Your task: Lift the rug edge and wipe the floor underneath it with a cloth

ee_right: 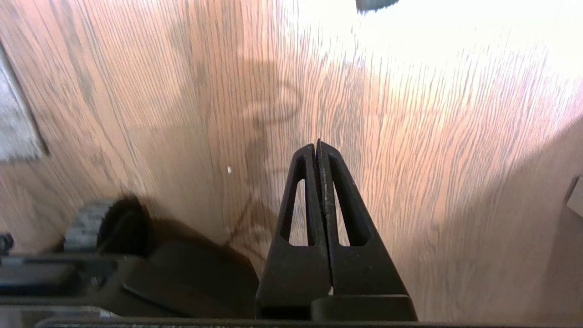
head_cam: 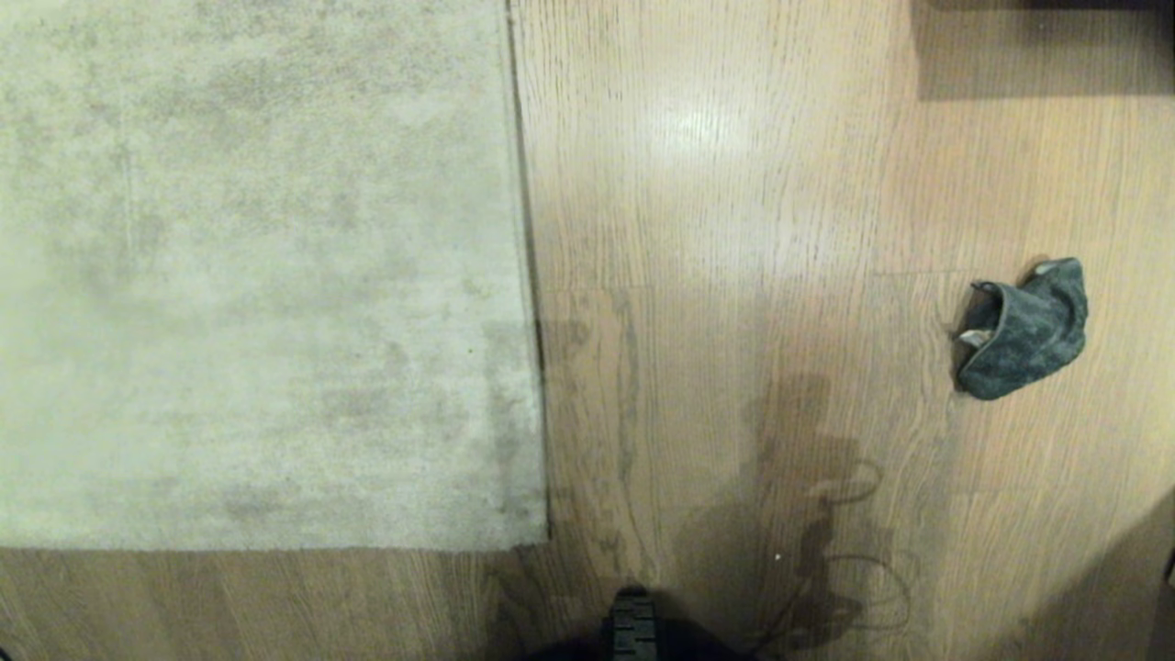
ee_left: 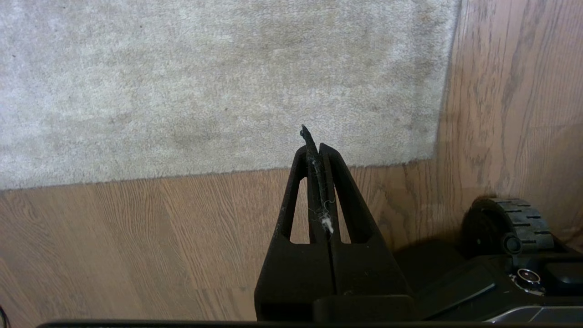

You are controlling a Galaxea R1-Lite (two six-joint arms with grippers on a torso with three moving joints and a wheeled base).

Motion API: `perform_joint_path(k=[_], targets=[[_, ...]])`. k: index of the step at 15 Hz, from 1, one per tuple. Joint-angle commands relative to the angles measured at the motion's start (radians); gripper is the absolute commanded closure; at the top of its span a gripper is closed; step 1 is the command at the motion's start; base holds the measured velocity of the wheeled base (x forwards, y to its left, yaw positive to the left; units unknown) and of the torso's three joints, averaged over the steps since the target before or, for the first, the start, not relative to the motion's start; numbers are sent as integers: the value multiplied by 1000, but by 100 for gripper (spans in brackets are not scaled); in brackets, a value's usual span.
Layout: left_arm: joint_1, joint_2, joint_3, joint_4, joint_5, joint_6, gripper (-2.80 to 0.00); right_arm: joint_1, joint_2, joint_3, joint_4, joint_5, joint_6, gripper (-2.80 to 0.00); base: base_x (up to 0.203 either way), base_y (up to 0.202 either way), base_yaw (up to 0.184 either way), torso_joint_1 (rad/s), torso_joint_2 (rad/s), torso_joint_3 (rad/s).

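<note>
Cloth (head_cam: 1023, 330) on bare floor (head_cam: 734, 229)

Both grippers, left gripper (ee_left: 317, 139) and right gripper (ee_right: 317, 146), have matte black triangular fingers with slotted cut-outs; a ribbed black wheel (ee_left: 514, 223) sits at four o'clock in the left wrist view and at eight o'clock in the right.

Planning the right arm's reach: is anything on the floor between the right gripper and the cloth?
Nothing visible. The right gripper hangs shut over bare floor, and only bare planks show toward the cloth, which lies well apart from the rug edge.
</note>
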Motion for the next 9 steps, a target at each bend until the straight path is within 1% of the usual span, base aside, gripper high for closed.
perform_joint_path(k=[1, 9], targets=[[0, 1, 0, 1, 0, 0, 0, 0, -38, 0, -2, -1, 7, 0, 0, 0, 0, 0, 0, 0], [0, 0, 0, 1, 0, 0, 0, 0, -38, 0, -1, -1, 8, 0, 0, 0, 0, 0, 0, 0]])
